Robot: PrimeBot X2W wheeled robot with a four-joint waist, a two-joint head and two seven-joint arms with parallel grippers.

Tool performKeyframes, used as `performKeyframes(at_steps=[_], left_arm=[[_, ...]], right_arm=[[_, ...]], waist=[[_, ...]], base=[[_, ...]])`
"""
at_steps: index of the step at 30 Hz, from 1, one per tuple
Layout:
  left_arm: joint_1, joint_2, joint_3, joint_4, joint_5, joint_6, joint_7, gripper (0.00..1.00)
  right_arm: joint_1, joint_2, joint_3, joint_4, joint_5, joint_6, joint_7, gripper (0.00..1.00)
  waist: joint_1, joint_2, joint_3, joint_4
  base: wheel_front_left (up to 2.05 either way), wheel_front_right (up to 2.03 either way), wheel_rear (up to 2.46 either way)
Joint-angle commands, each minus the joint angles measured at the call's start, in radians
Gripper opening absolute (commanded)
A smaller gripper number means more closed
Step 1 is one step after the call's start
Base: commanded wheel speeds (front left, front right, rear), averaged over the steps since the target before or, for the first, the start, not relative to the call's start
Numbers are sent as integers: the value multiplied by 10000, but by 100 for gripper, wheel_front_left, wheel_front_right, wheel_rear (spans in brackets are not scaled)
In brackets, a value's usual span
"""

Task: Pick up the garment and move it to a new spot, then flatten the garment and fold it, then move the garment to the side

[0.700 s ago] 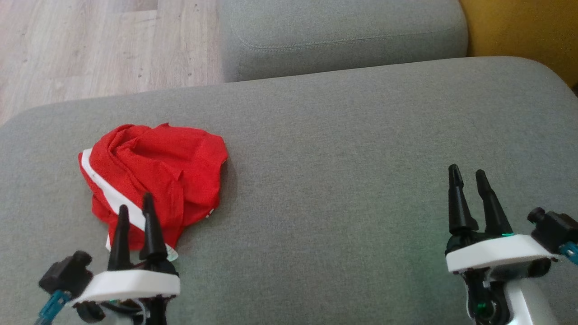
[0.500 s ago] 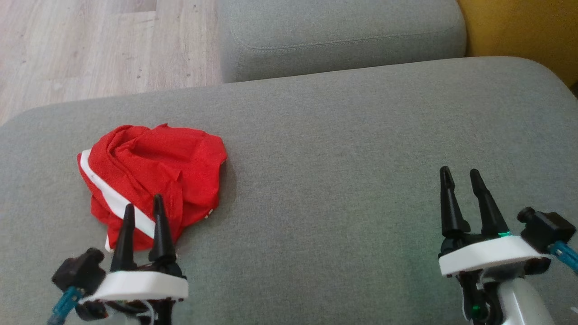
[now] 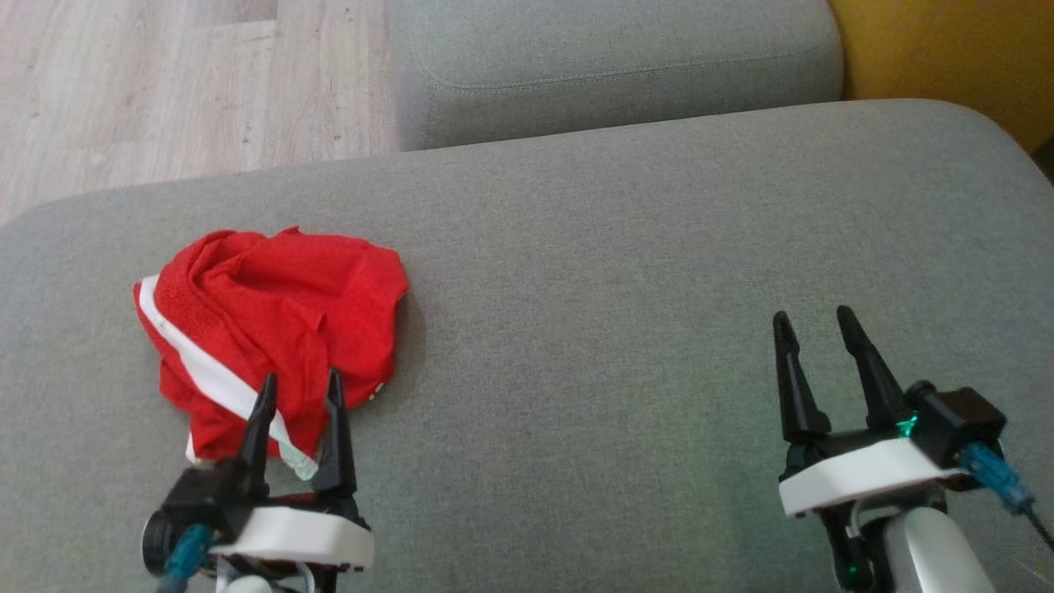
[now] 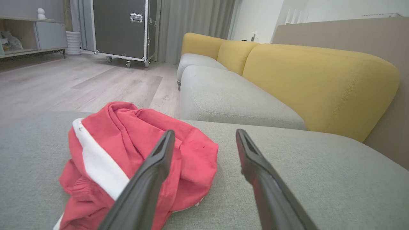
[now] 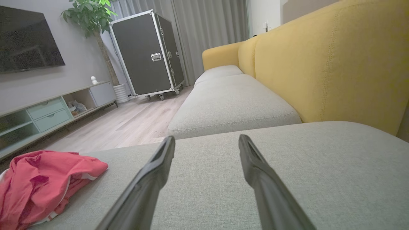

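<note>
- Black fingers of the left gripper (image 3: 301,375) rise at the lower left of the head view, spread apart with nothing between them. Their tips overlap the near edge of the garment (image 3: 272,305) in that view, but I cannot tell whether they touch the cloth.
- At the lower right, the right gripper (image 3: 810,313) has its fingers parted too and is empty. It sits over bare upholstery, well apart from the garment.
- Red with a white band, the garment lies in a crumpled heap on the left part of the grey seat cushion (image 3: 617,288), just beyond the left gripper.
- From the left wrist, one finger crosses in front of the red heap and the other stands over bare grey fabric beside it.
- From the right wrist, the heap lies low at the left edge, well off to the side of that gripper's open fingers.
- Beyond the near cushion sits a second grey cushion (image 3: 609,58), with pale wood floor (image 3: 165,82) to its left and a yellow backrest (image 3: 947,58) to its right.
- Farthest off, the wrist views show a black flight case (image 4: 121,27) on wheels before grey curtains, a dark television (image 5: 25,38) on the wall, a leafy plant (image 5: 86,12), and a low cabinet (image 5: 48,108) with drawers and open shelves.
</note>
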Motion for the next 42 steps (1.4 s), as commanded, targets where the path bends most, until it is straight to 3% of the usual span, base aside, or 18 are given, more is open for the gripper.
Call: performKeyframes(at_steps=[1, 20, 27, 32, 42], left_arm=[[-395, 213, 78, -333, 352, 123, -174, 100], [-572, 952, -1200, -107, 2862, 1550, -730, 100], [-567, 917, -1342, -241, 3068, 1840, -906, 100], [-314, 455, -860, -805, 2503, 1617, -1052, 100], [234, -503, 636, -169, 1533, -14, -1100, 100]], right_arm=[[-500, -78, 247, -352, -427, -6, -176, 100], [-594, -90, 656, -665, -3231, -7, -737, 100], [-556, -94, 649, -776, -3469, -7, -914, 100], [-474, -97, 479, -733, -2675, -7, -1062, 100], [-408, -98, 714, -53, -423, -7, -1110, 100]], waist=[[0, -1, -1, -12], [0, -1, -77, -187], [0, -1, -86, -210], [0, -1, -78, -208], [0, -1, -74, -181]], base=[[0, 0, 0], [0, 0, 0], [0, 0, 0], [0, 0, 0], [0, 0, 0]])
